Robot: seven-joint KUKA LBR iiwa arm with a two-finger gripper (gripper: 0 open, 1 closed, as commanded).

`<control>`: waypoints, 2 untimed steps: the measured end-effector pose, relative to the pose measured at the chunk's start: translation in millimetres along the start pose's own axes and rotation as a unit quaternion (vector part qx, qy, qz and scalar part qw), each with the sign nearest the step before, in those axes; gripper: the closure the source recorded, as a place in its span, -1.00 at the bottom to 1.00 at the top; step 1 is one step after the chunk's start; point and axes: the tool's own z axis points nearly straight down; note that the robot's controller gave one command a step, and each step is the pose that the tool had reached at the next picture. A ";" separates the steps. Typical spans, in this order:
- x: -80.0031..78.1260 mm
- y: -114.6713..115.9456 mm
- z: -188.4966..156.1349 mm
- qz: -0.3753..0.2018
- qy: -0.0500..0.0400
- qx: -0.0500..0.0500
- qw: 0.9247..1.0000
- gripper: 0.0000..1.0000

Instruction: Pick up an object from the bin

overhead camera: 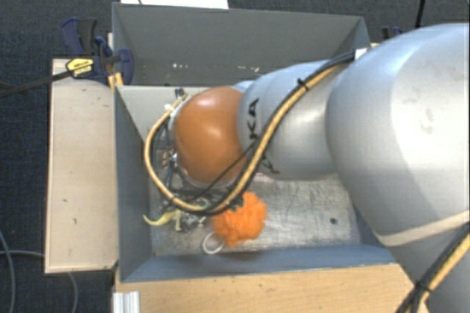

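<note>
Hand [183,210] low in bin [134,175]; orange fuzzy ball [241,220] just beside it; cannot tell grip.

Only the black letters "KA" can be read, printed on the silver arm [312,146] at three o'clock of its orange wrist cover [208,131].

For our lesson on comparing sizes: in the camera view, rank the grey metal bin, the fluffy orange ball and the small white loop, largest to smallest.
1. grey metal bin
2. fluffy orange ball
3. small white loop, clearly smallest
</note>
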 end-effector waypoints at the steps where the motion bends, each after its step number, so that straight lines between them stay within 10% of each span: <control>1: 0.0 0.0 0.0 0.002 0.000 0.000 1.000 1.00; 2: 0.0 -0.1 0.0 0.005 0.000 0.000 1.000 1.00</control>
